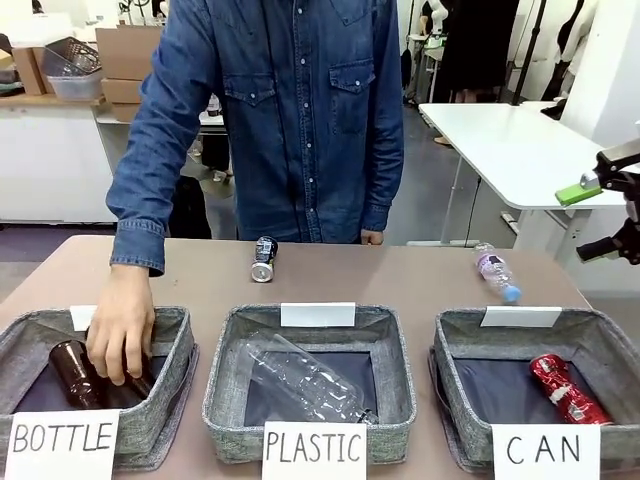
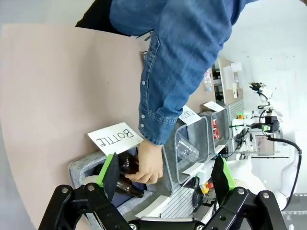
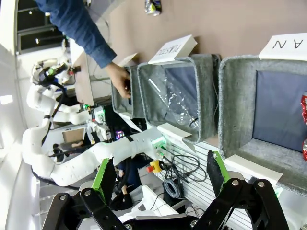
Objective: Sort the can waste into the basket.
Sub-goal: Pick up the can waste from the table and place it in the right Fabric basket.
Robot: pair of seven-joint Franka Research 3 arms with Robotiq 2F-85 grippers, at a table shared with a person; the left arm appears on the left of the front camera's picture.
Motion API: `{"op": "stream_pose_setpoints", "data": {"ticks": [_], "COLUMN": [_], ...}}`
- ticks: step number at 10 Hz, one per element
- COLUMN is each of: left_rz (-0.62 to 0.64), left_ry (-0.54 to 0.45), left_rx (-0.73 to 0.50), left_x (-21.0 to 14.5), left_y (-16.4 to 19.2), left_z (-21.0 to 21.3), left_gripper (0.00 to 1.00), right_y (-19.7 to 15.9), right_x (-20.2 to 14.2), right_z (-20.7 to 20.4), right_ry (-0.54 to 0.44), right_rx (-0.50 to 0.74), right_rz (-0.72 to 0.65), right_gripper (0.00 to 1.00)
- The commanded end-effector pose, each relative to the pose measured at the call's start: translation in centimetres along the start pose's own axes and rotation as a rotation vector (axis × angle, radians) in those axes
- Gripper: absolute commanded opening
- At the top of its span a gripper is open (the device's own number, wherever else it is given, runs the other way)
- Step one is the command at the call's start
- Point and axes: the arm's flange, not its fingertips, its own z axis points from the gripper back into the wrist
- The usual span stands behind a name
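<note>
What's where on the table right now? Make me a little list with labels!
Red can: inside the CAN basket
Dark can: on the table, far side, in no basket
Person's hand: in the BOTTLE basket, on a brown bottle
PLASTIC basket: holds a clear bottle
Left end effector: open, empty
Right end effector: open, empty

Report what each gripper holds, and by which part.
Nothing: the left gripper and the right gripper both hang with jaws open and empty.

Can [image 1: 567, 390] in basket [image 1: 453, 345]; other can [image 1: 263, 259] behind
</note>
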Motion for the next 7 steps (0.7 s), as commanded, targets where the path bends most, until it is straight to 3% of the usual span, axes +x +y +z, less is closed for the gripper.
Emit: {"op": "stream_pose_setpoints", "data": {"ticks": [1, 7], "left_rz": [-0.028, -0.061], "left_ry": [0.048, 0.053], "left_rx": [0.056, 0.059], "left_x": [0.0, -0.1], "left_y": [-0.8, -2.0], "left_z": [-0.9, -1.7], "left_gripper": [1.00, 1.00], "right_y": [0.0, 0.0], "right_x": [0.0, 0.0], "right_z": [0.1, 0.1], "right_ry": [0.001, 0.001], "right_rx": [-0.008, -0.008], "right_rz": [0.020, 0.020], "right_gripper": [1.00, 1.00]}}
